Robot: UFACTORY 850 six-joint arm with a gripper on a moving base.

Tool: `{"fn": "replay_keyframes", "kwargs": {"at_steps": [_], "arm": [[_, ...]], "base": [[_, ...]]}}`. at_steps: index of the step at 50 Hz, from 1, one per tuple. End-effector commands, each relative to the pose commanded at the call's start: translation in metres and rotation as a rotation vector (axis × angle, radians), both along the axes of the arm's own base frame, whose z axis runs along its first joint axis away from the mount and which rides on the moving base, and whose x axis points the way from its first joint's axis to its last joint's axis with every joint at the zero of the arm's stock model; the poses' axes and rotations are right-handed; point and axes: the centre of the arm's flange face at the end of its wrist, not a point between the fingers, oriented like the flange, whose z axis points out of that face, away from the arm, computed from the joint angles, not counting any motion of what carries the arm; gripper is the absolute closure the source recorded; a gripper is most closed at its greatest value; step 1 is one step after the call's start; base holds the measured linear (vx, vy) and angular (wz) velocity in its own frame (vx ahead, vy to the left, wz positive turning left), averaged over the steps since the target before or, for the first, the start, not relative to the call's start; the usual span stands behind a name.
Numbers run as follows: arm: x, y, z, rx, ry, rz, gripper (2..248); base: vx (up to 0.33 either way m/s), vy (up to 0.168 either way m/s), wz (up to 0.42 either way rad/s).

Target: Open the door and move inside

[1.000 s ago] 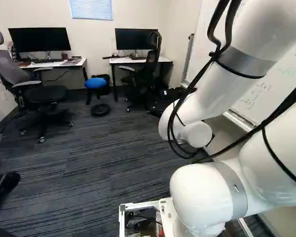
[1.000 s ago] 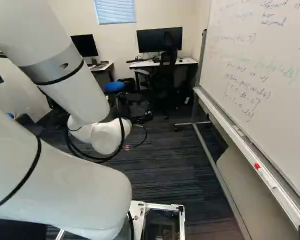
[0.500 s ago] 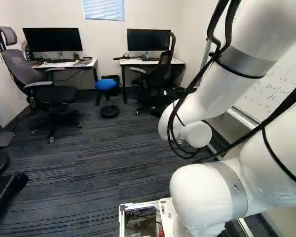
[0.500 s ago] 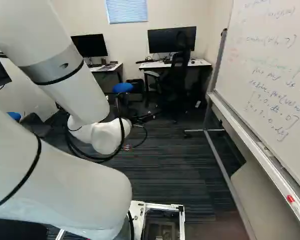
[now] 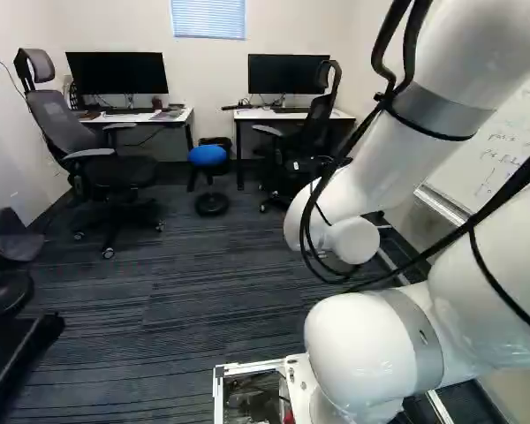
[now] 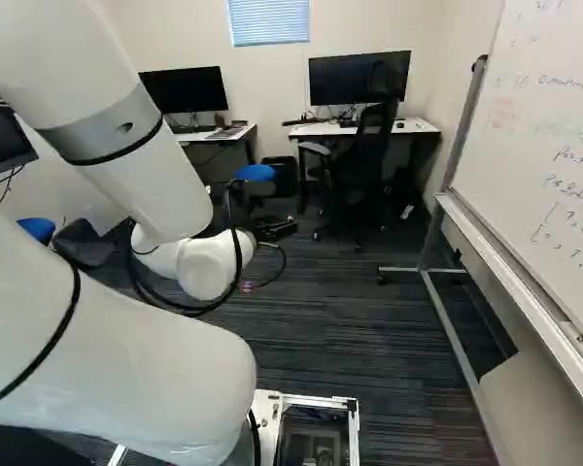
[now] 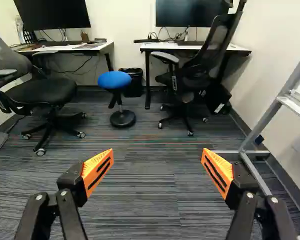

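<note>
No door shows in any view. The gripper (image 6: 275,230) appears only as a small dark shape beyond the white wrist in the right base view. Seen from the wrist, the gripper (image 7: 157,172) is open, its orange-padded fingers wide apart, with nothing between them but a view of the carpet (image 7: 145,200). It points into a room with two desks along the far wall.
A wheeled whiteboard (image 6: 554,184) stands along the right side, its metal foot (image 7: 255,172) near the right finger. Farther off are a grey office chair (image 7: 42,95), a blue stool (image 7: 114,80), a black chair (image 7: 195,75) and a desk (image 6: 321,129).
The base has turned left; chairs, desks and whiteboard all shift rightward in both base views. Against its lowest joint, the arm holds the same pose.
</note>
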Motion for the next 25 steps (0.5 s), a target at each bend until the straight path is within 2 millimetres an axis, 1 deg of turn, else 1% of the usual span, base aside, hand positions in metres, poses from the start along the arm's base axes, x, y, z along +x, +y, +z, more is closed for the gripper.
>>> {"fn": "replay_keyframes", "kwargs": {"at_steps": [10, 25], "arm": [[0.0, 0.0, 0.0, 0.0, 0.0, 0.0, 3], [0.0, 0.0, 0.0, 0.0, 0.0, 0.0, 3]], "base": [[0.187, 0.092, 0.122], [0.184, 0.059, -0.003]]}}
